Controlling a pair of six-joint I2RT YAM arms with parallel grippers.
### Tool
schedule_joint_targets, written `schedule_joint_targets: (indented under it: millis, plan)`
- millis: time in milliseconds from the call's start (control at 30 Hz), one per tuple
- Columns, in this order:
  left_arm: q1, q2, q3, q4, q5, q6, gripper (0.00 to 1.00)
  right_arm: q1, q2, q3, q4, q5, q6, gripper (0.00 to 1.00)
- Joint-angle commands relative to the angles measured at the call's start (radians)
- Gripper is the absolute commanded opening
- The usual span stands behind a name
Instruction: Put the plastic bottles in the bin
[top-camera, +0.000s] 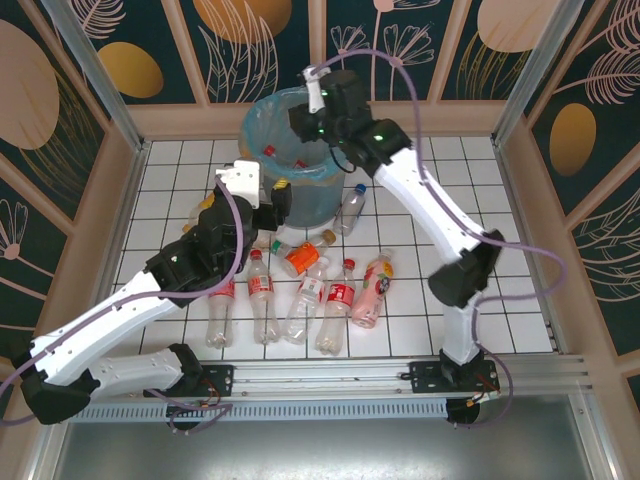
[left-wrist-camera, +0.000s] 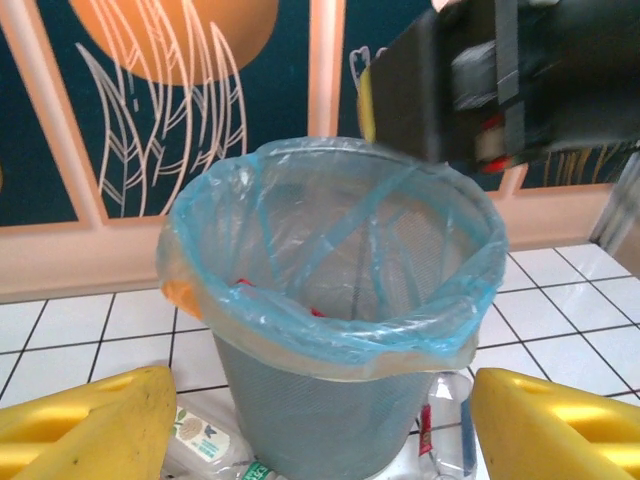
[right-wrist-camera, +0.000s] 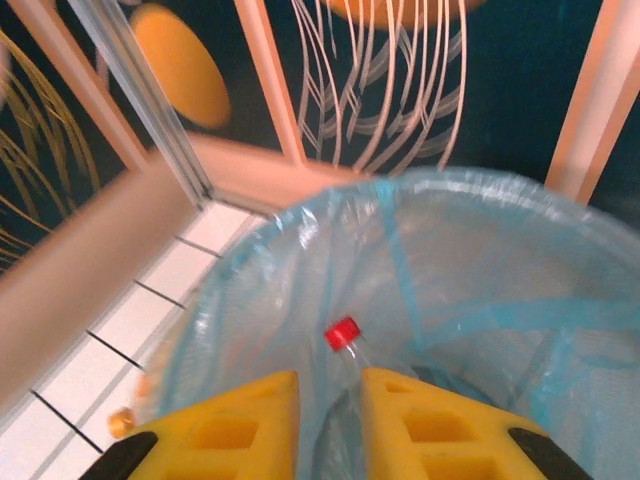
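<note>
The grey-blue bin (top-camera: 300, 195) with its light-blue bag stands at the back of the tiled floor. My right gripper (top-camera: 308, 118) hangs over its mouth. In the right wrist view its yellow fingers (right-wrist-camera: 250, 425) stand close together with nothing between them, above a clear bottle with a red cap (right-wrist-camera: 342, 333) that lies in the bag (right-wrist-camera: 480, 290). My left gripper (top-camera: 275, 200) is open beside the bin's near wall (left-wrist-camera: 320, 410), nothing between its fingers (left-wrist-camera: 90, 425). Several plastic bottles (top-camera: 305, 300) lie in a row on the floor, among them a pink one (top-camera: 372, 290) and an orange one (top-camera: 303, 258).
A clear bottle (left-wrist-camera: 445, 420) lies right of the bin's foot and a green-labelled one (left-wrist-camera: 200, 440) left of it. The right arm's dark wrist (left-wrist-camera: 510, 80) hangs above the bin rim. Wooden walls (top-camera: 140, 120) close in the tiled floor.
</note>
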Motion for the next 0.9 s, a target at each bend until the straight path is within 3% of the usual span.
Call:
schedule_joint_targets:
  millis: [0, 200, 367, 533, 700, 867]
  plan:
    - [0.007, 0.040, 0.057, -0.029, 0.114, 0.053, 0.78, 0.004, -0.194, -0.165, 0.097, -0.016, 0.021, 0.25]
    - [0.006, 0.218, 0.160, -0.101, 0.407, 0.067, 0.76, -0.045, -0.569, -0.680, 0.233, 0.063, 0.109, 0.35]
    - [0.005, 0.352, 0.188, -0.055, 0.564, 0.014, 0.74, -0.229, -0.762, -0.959, 0.118, -0.020, 0.226, 0.42]
    - [-0.004, 0.487, 0.239, -0.044, 0.669, -0.039, 0.74, -0.377, -0.810, -1.159, 0.033, -0.154, 0.266, 0.46]
    - [-0.031, 0.620, 0.306, -0.113, 0.704, -0.055, 0.71, -0.525, -0.784, -1.385, 0.167, -0.367, 0.314, 0.54]
    - [-0.040, 0.697, 0.285, -0.132, 0.730, -0.060, 0.71, -0.587, -0.662, -1.463, 0.259, -0.496, 0.329, 0.62]
